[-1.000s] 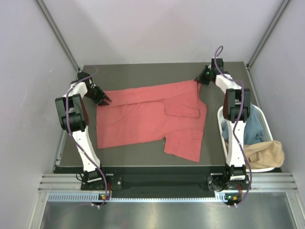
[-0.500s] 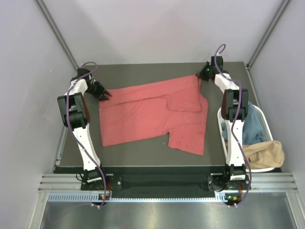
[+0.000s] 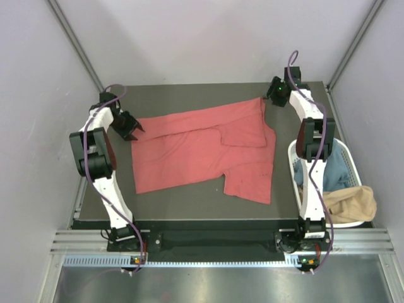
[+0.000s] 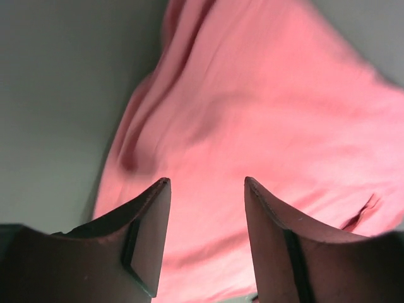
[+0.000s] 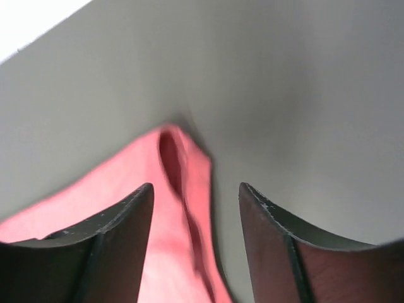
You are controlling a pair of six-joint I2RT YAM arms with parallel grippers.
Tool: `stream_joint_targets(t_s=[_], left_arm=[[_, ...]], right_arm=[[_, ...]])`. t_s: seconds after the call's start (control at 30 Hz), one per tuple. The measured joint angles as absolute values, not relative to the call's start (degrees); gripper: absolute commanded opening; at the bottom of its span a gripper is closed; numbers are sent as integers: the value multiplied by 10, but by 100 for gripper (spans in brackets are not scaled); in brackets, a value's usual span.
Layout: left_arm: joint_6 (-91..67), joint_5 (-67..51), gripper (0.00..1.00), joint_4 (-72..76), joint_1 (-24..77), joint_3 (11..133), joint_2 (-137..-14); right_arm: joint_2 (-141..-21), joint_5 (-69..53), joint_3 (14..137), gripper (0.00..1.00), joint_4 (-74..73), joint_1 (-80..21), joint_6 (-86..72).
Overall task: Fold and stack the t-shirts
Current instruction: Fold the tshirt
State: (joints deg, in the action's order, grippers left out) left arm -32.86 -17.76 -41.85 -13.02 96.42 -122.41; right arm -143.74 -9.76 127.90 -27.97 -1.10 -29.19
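Observation:
A coral-red t-shirt (image 3: 202,150) lies spread across the dark table (image 3: 189,95), one part folded over near its right side. My left gripper (image 3: 136,130) stands open at the shirt's far left corner; in the left wrist view its open gripper (image 4: 207,183) hovers over the red cloth (image 4: 252,113) with nothing between the fingers. My right gripper (image 3: 270,100) is open just past the shirt's far right corner. The right wrist view has that gripper (image 5: 196,187) standing open above the corner of the cloth (image 5: 183,164). Blue (image 3: 334,170) and tan (image 3: 350,205) t-shirts lie in the basket.
A white slotted basket (image 3: 297,163) sits at the table's right edge, beside the right arm. Grey walls enclose the table on the left, back and right.
Both grippers have opened and let go of the shirt's far corners. The shirt was drawn slightly farther back and now lies flat. The right gripper has pulled back from the corner.

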Motion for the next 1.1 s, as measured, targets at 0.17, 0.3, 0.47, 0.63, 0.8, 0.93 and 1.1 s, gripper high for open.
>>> stream_joint_targets(t_s=[0.17,0.3,0.47,0.63,0.8,0.93,1.1], left_arm=[[-331,-140,55,-432,-121,841,-1069],[-333,-137,54,-436,-87,760,-942],[-333,-149,53,-433,-32,664,-834],[-332,-152,52,-459,-18,586,-794],[-338,-126,51,-494,-18,557,-760],[-383,-130,50,-494,-18,518,-721],[-425,-136,48,-503,-19,498,-725]], right_arm=[[-1335,-60,1252,62,-376,-11,-234],[-1182,-41,1152,62,-439,-21,-204],[-988,-33,966,62,-476,-80,-186],[-868,-45,748,59,-494,-209,-189],[-771,-69,534,49,-493,-249,-215],[-688,-68,446,47,-490,-246,-240],[-634,-42,385,43,-465,-246,-276]])
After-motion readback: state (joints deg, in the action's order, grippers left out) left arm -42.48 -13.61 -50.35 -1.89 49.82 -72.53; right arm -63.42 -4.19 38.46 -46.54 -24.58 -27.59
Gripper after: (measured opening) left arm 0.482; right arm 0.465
